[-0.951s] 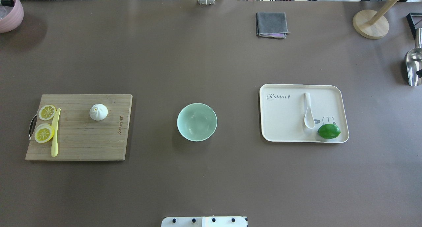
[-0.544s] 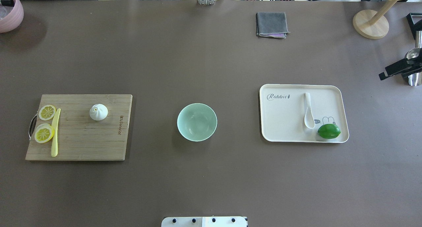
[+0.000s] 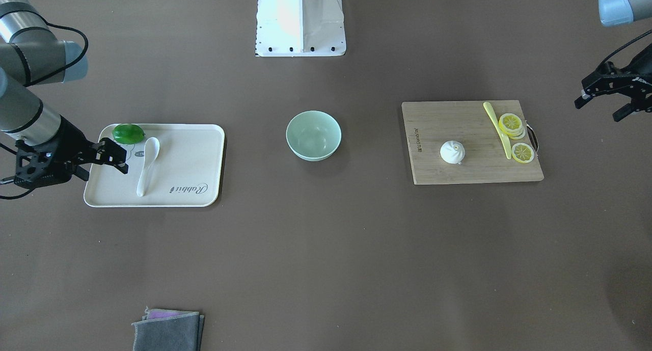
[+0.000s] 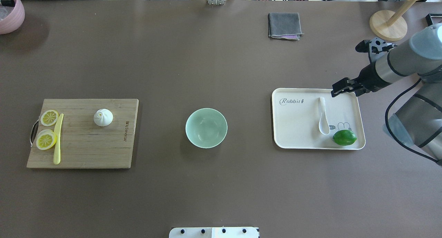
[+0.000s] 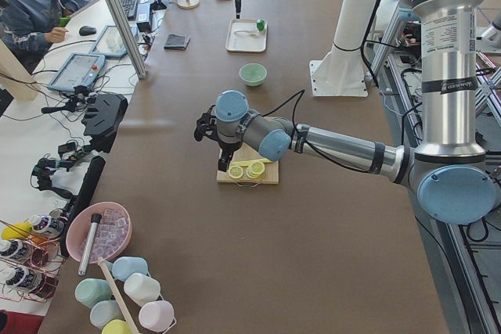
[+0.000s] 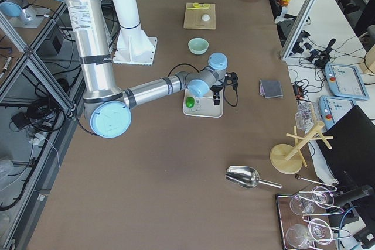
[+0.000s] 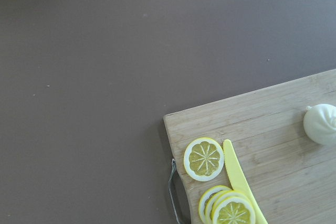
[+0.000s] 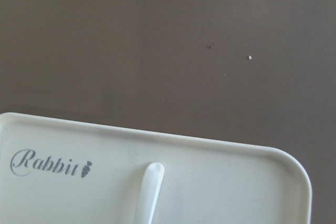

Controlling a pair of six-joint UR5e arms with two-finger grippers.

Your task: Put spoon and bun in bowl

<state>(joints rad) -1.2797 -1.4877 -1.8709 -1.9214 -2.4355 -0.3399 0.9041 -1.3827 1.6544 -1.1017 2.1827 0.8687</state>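
Observation:
The white spoon [image 4: 323, 119] lies on the cream tray [image 4: 297, 127], scoop toward the robot; its handle tip shows in the right wrist view [image 8: 148, 187]. The white bun [image 4: 103, 117] sits on the wooden cutting board [image 4: 86, 144] and at the edge of the left wrist view [image 7: 321, 124]. The mint-green bowl [image 4: 206, 127] stands empty between them. My right gripper [image 4: 340, 87] is open and empty, over the tray's far right corner beside the spoon handle. My left gripper [image 3: 600, 109] is open and empty, held off the board's outer, handle side; it is outside the overhead view.
A green lime [image 4: 344, 137] lies on the tray beside the spoon's scoop. Lemon slices [image 4: 46, 140] and a pale-yellow knife [image 4: 58, 137] lie on the board's left part. A grey cloth [image 4: 284, 25], a wooden stand [image 4: 388, 24] and a pink bowl [image 4: 10, 13] stand along the far edge.
My right arm has come in from the right; its gripper has moved left to the tray's far right corner. Spoon, bun and bowl have not moved.

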